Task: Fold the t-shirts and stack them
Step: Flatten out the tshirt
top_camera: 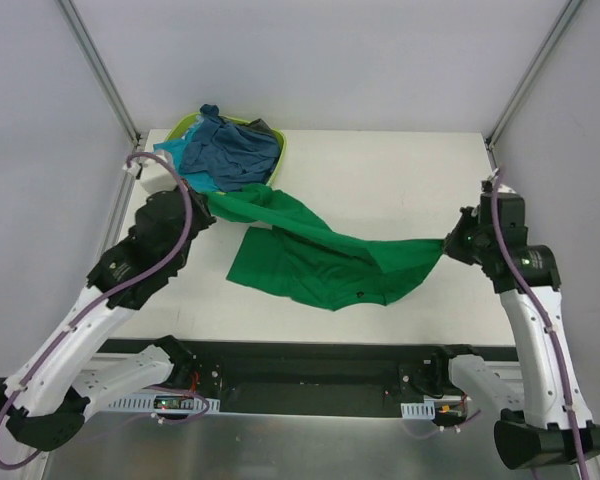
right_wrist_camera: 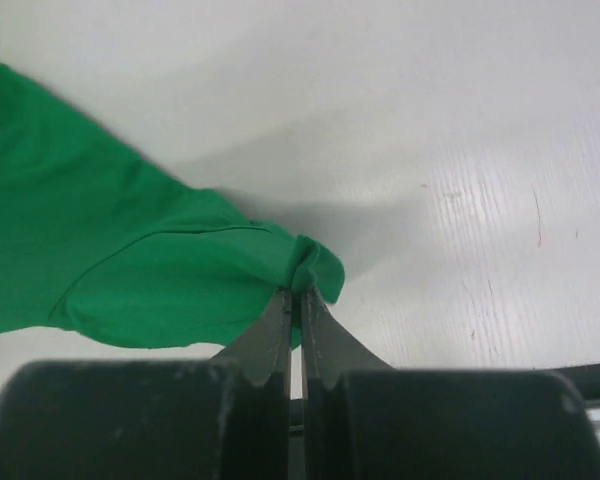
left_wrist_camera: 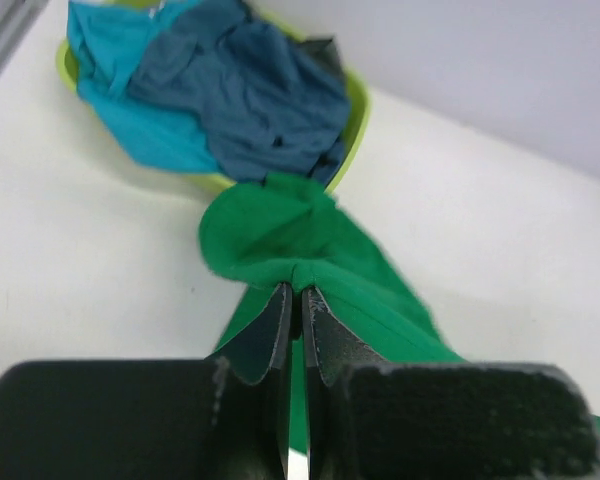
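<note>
A bright green t-shirt (top_camera: 320, 255) hangs stretched between my two grippers over the middle of the table, its lower part sagging onto the surface. My left gripper (top_camera: 206, 203) is shut on its left end, seen bunched at the fingertips in the left wrist view (left_wrist_camera: 298, 290). My right gripper (top_camera: 446, 243) is shut on its right end, pinched in the right wrist view (right_wrist_camera: 298, 292). Dusty blue (top_camera: 235, 150), turquoise (top_camera: 180, 152) and dark grey (top_camera: 263, 129) t-shirts lie heaped in the basket at the back left; the blue one also shows in the left wrist view (left_wrist_camera: 250, 95).
A lime-green plastic basket (top_camera: 279, 158) stands at the table's back left corner, just behind my left gripper; its rim shows in the left wrist view (left_wrist_camera: 358, 105). Metal frame posts rise at both back corners.
</note>
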Controlling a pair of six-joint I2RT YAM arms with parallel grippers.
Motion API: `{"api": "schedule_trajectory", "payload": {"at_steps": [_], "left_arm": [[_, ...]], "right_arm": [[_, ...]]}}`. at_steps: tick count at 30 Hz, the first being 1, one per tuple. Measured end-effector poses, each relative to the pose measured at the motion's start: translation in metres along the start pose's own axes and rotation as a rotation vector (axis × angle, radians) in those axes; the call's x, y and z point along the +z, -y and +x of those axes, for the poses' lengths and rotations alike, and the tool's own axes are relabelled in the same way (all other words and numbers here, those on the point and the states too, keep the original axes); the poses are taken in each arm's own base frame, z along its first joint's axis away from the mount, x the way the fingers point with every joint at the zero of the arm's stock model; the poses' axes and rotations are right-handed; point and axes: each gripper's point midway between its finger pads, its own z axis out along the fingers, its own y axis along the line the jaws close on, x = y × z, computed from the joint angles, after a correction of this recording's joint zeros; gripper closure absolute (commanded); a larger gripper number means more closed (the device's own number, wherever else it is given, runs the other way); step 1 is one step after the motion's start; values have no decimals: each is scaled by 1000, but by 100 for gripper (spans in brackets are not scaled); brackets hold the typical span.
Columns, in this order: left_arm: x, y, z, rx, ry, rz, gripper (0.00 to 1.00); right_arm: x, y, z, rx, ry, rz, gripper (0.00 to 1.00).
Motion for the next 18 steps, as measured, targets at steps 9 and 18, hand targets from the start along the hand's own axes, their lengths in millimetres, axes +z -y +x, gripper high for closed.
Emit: {"api": "schedule_trajectory", "payload": {"at_steps": [9,18], "left_arm": [[-84,18,-121,-96,253,265,100],[-147,18,-198,-136,444,397,100]], "right_arm": [[-158,-56,-104,-26,395,-304,100],[-296,-77,-152,-73,715,-489,100]]}}
